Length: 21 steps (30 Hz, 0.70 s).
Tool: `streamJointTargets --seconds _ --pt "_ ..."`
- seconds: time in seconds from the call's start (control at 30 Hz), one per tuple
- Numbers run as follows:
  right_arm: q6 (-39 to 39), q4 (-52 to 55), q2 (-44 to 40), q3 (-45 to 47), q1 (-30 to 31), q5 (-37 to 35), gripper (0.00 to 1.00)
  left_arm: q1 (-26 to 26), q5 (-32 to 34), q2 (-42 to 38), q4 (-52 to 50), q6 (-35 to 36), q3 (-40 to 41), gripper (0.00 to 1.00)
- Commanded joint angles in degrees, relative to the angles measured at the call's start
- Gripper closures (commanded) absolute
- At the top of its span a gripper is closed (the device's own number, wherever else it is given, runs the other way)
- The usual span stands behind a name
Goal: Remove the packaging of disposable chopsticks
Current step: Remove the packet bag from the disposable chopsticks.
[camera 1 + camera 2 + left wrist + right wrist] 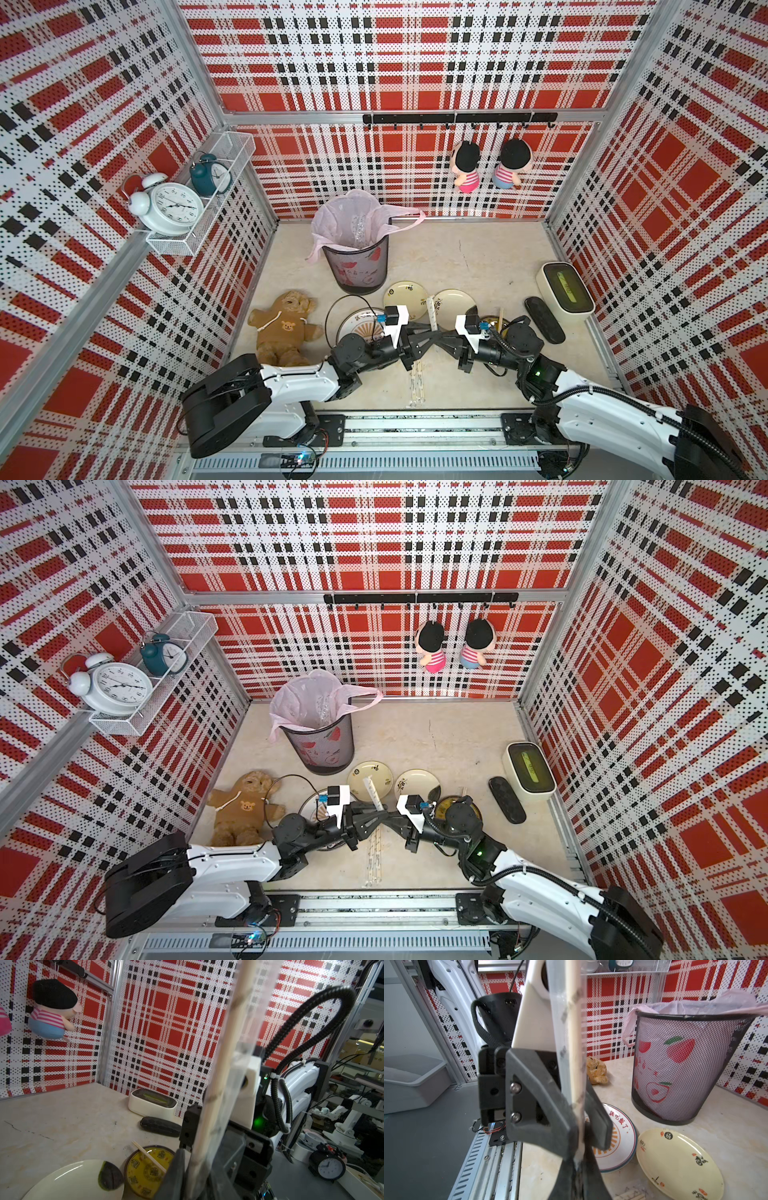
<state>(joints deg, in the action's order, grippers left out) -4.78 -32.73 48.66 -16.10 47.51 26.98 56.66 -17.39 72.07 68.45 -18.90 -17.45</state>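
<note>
A pair of disposable chopsticks (432, 313) still inside its clear packaging (560, 1022) stands nearly upright where both grippers meet, over the table's front middle. My right gripper (579, 1164) is shut on the wrapped pair's lower end. My left gripper (584, 1132) surrounds the wrapped pair just above, its jaws slightly apart, one finger (178, 1167) beside the stick (220, 1068). Bare chopsticks (148, 1156) rest on a yellow patterned dish (494, 322). More wrapped pairs (417, 382) lie on the table under the arms.
A mesh bin (357, 266) with a pink liner stands behind, with crinkled clear plastic inside. Three plates (405, 295) (455, 307) (361, 326) lie around the grippers. A teddy bear (284, 328) is at left. A white box (565, 293) and a black case (544, 320) are at right.
</note>
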Motion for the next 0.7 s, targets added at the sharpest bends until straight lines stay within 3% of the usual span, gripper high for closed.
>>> streamJointTargets --seconds 0.0,0.17,0.27,0.33,0.47,0.57,0.67 --pt "0.1 -6.1 0.2 1.9 0.0 -0.6 1.00 0.2 -1.4 -2.6 -5.8 1.0 -2.7 0.62" --pt "-0.3 -6.5 0.7 3.7 0.0 -0.6 1.00 0.2 1.4 -7.5 -10.0 3.3 -5.5 0.39" --pt "-0.7 -7.2 0.7 4.9 0.0 0.0 1.00 0.4 4.7 -10.0 -12.2 5.7 -7.1 0.30" --pt "-0.9 -7.4 0.3 5.6 0.0 0.4 1.00 0.4 6.0 -10.5 -13.5 7.3 -8.3 0.29" --pt "-1.3 -7.9 -0.8 6.8 0.0 0.8 1.00 0.4 5.1 -10.1 -14.2 8.6 -10.6 0.38" --pt "-1.4 -7.7 -1.8 7.3 0.0 0.9 1.00 0.4 3.5 -8.5 -15.0 9.0 -12.3 0.52" --pt "-1.4 -7.2 -2.9 7.5 0.0 1.0 1.00 0.5 2.7 -7.0 -15.6 8.7 -13.3 0.83"
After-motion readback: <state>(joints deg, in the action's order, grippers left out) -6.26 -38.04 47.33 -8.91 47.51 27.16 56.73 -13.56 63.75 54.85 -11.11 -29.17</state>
